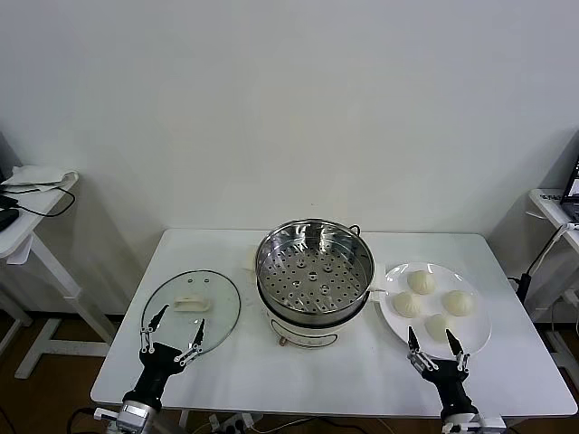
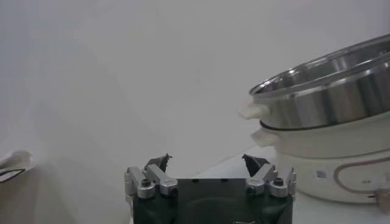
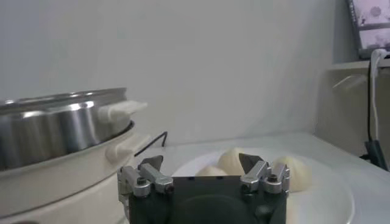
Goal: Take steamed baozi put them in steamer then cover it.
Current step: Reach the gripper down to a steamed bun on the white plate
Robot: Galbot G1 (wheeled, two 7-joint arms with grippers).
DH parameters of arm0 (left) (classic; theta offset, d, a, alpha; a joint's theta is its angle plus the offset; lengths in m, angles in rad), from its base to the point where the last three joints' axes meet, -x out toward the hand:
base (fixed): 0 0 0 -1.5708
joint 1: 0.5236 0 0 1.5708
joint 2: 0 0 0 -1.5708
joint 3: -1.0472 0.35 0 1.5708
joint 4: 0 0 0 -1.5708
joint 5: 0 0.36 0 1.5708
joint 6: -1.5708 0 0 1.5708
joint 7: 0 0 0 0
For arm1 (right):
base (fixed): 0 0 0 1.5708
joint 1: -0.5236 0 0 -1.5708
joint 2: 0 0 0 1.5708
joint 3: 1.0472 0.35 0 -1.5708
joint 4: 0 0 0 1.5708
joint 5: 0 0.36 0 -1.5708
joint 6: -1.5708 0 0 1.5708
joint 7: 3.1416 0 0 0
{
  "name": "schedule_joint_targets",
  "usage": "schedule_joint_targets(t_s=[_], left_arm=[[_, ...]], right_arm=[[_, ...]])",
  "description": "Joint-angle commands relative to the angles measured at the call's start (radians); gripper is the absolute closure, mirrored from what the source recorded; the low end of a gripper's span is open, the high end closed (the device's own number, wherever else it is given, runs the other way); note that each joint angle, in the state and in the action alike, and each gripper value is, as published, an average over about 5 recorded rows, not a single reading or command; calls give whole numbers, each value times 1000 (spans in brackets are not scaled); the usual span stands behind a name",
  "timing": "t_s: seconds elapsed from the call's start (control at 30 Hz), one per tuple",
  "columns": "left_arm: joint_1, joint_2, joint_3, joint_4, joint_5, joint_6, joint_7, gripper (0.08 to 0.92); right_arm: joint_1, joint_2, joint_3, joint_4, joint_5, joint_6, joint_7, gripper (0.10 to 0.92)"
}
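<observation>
The steamer [image 1: 315,280], a shiny steel pot with a perforated tray on a white base, stands uncovered mid-table. Several pale baozi [image 1: 421,281] lie on a white plate [image 1: 477,331] to its right. My right gripper [image 1: 431,336] hovers open at the plate's near edge, just short of the closest bun [image 1: 438,325]. In the right wrist view the right gripper [image 3: 200,161] is empty, with the baozi [image 3: 295,170] ahead and the steamer [image 3: 61,125] to one side. My left gripper [image 1: 181,318] is open and empty over the near rim of the glass lid [image 1: 217,298]. The left wrist view shows the left gripper [image 2: 206,159] beside the steamer [image 2: 329,103].
The white table [image 1: 362,375] ends just behind both grippers. A small side table with cloth and cables [image 1: 36,194] stands at the far left. Another stand with a hanging cable [image 1: 552,212] is at the far right. A white wall backs the table.
</observation>
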Motion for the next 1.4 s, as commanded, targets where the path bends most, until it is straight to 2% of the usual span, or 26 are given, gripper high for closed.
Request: schedule_joint_targets(t_s=[0.03,0.27,0.37,0.5,0.63,0.8,0.87,1.0,1.2,1.4], left_arm=[[12,2,6,-19,-3,-18,8,177],[15,5,-9,-23,4,-17,24,177],[16,11,-20,-22,6,-19,31,177],[19,11,-25,-27,7,-18,31,177],[27,9,-21,-41,12,-16,31,177],[36,9,-23,-58,14,-17,33,177],[40,10,-25,-62,15,-17,34,177],[48,7,-29,-65,16,-20,35,177],[55,-3,-31,-76,15,-11,32,177],[71,-7,-40,-100,13,-11,30,177]], right_arm=[[238,-81,14,-46,108,-168,89,203],[643,-239,-169,-315,222,-231,81,203],[816,-285,-278,-452,288,-260,27,203],[980,-357,-422,-562,341,-335,-136,203],[1102,-433,-593,-671,305,-382,-383,203],[1280,-489,-763,-803,123,-450,-776,203],[1375,-496,-850,-875,12,-431,-952,203],[1544,-484,-1014,-987,-178,-364,-1197,203],[1701,-423,-1181,-1013,-419,-322,-1347,203],[1758,-327,-1253,-1082,-596,-269,-1395,203]])
